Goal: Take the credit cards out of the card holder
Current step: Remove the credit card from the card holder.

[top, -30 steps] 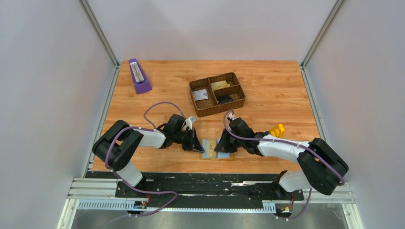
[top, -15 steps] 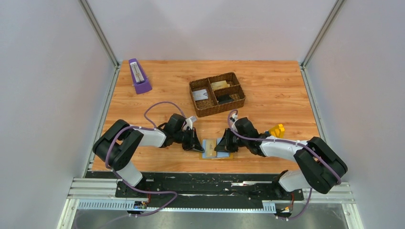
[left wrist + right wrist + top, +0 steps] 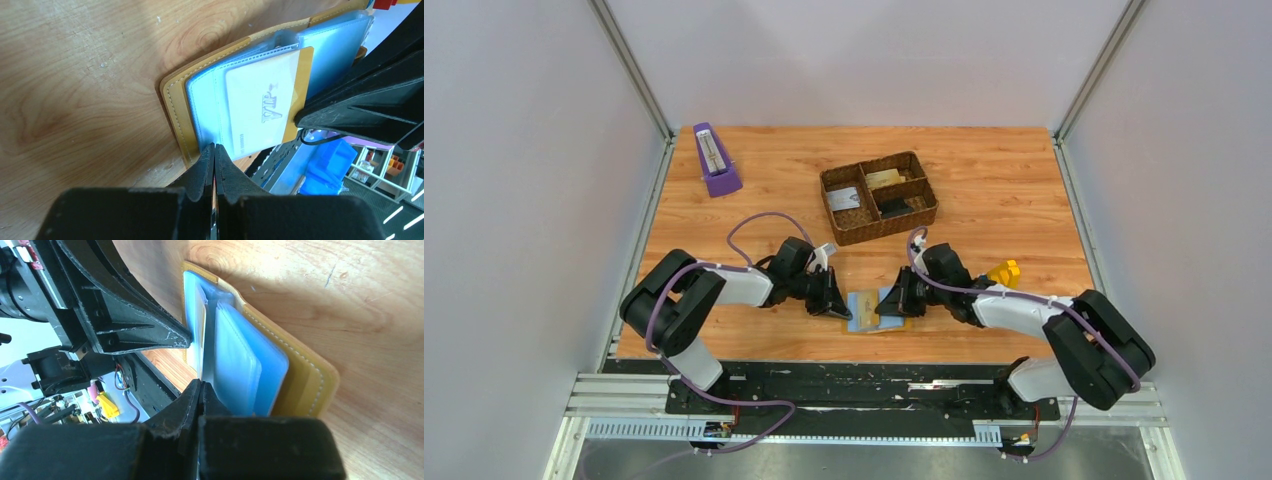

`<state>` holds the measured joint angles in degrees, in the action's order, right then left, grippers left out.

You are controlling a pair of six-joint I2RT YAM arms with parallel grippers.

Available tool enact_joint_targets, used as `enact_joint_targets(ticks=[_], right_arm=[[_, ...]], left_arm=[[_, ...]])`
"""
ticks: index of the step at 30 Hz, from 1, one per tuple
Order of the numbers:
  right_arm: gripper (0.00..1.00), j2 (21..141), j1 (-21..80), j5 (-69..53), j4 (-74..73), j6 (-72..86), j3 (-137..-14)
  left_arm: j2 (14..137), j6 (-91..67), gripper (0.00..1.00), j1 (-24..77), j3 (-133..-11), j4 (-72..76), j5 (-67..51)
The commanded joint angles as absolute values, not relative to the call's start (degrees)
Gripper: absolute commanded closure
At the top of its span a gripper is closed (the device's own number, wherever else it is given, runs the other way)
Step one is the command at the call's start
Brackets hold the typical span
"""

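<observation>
The card holder [image 3: 865, 312] lies open on the wooden table near its front edge, mustard cover [image 3: 175, 105] down and light blue pockets [image 3: 240, 365] up. A pale credit card [image 3: 260, 100] with a mustard end and raised "VIP" letters sticks partly out of a pocket. My left gripper [image 3: 842, 305] is shut, its tips [image 3: 214, 146] on the holder's left pocket edge. My right gripper [image 3: 887, 307] is shut, its tips [image 3: 200, 382] pinching the card's edge. Each gripper's black fingers show in the other's wrist view, the right's [image 3: 360, 107] and the left's [image 3: 140, 335].
A brown woven compartment tray [image 3: 884, 229] with cards in it stands behind the holder. A purple metronome-shaped object [image 3: 714, 160] is at the back left. A small yellow object [image 3: 1004, 272] lies by the right arm. The black rail [image 3: 864, 385] runs along the front edge.
My right gripper has shifted a little to the right along the holder. My left gripper and the holder have stayed in place.
</observation>
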<state>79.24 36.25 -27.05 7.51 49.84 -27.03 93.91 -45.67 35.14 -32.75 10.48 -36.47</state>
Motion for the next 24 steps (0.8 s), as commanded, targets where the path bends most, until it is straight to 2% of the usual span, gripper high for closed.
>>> enact_joint_targets(ticks=[1,13,24], right_arm=[[1.0,75.2,35.1,-28.3,8.7,50.0,-26.5],[1.0,70.6,34.2,-26.1,2.7,49.5,-26.3],[1.0,64.2,34.0,-23.0,-5.1,50.5,-27.6]], left_arm=[[96.9,-41.6,0.94,35.2,-32.0,5.0,-28.4],[95.5,-42.3,0.93,35.2,-31.8,4.8,-29.1],[87.4,-43.5,0.87,35.8,-35.1,0.3,-31.2]])
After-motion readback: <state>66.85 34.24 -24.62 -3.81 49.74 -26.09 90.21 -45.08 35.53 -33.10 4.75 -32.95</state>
